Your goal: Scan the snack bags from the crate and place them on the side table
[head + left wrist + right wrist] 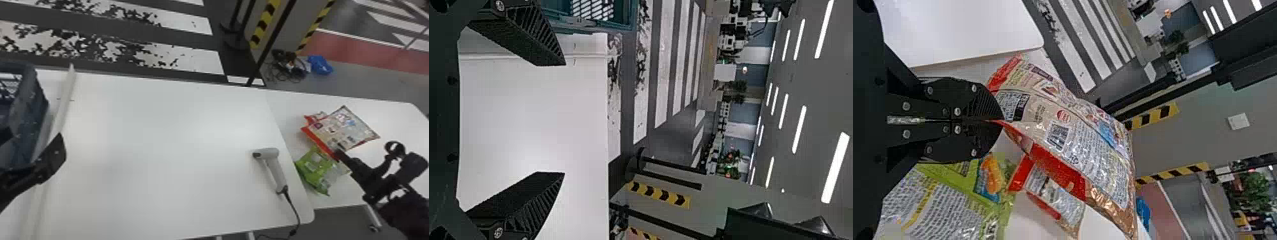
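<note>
Your left gripper is over a smooth white table, its ribbed black fingers spread apart. You see a teal plastic crate at one side of the table, and beyond it black-and-white striped floor and thin black posts.

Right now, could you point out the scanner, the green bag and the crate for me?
Scanner [277,174]: head view, on its handle.
Green bag [313,172]: head view, near the middle of its visible side.
Crate [29,111]: head view, on its side wall.
</note>
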